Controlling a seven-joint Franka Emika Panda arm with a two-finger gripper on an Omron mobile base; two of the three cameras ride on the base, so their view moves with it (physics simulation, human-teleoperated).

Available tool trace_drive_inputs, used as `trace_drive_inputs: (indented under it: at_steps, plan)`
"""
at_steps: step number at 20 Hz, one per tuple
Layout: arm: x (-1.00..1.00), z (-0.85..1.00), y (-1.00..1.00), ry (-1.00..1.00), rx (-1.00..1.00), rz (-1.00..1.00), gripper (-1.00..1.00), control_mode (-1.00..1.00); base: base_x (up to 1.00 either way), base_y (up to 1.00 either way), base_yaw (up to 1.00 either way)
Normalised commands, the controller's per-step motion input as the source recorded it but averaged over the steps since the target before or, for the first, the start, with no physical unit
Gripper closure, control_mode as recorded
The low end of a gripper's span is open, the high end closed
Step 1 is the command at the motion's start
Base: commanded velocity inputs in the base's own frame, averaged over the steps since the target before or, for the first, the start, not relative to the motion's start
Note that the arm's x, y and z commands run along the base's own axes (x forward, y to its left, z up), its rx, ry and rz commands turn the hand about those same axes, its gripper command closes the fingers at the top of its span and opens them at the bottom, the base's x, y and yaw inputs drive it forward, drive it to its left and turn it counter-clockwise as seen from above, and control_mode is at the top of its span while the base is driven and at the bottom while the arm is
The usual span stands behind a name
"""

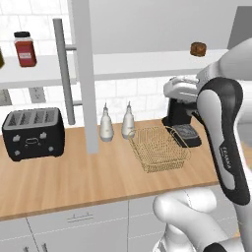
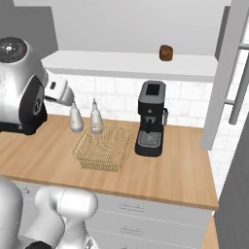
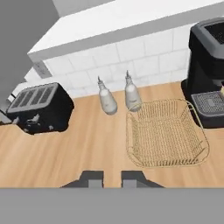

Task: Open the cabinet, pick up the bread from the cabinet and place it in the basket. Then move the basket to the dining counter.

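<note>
Bread [image 1: 198,48] sits near shelf [image 1: 147,64] edge above empty basket [image 1: 158,147].

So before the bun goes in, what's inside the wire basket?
The basket holds nothing; the wood counter shows through its mesh. The bread sits on the cabinet shelf.

I see a wood worktop [image 1: 74,177] backed by a wall of white tiles [image 2: 116,99], with grey drawer fronts [image 2: 141,214] below its front edge. A black toaster [image 1: 33,133] stands near the worktop's left end. Two pale bottles [image 1: 116,123] stand side by side near the back edge. A black coffee machine [image 2: 151,119] stands against the tiles further right. A red-filled jar [image 1: 25,49] with a dark lid sits on a white shelf at upper left. A wall outlet [image 1: 36,94] shows above the toaster. Light is even, shadows soft.
</note>
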Motion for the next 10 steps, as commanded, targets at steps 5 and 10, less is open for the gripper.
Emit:
trace_drive_inputs:
  at_steps: [5,10]
  plan:
    - [0.15,0.13,-0.71,-0.08,-0.25,-0.09,-1.00,-1.00,0.00,0.00,0.00]
    - [0.15,0.28,-0.83,-0.04,-0.16,-0.07,-1.00,-1.00,0.00,0.00,0.00]
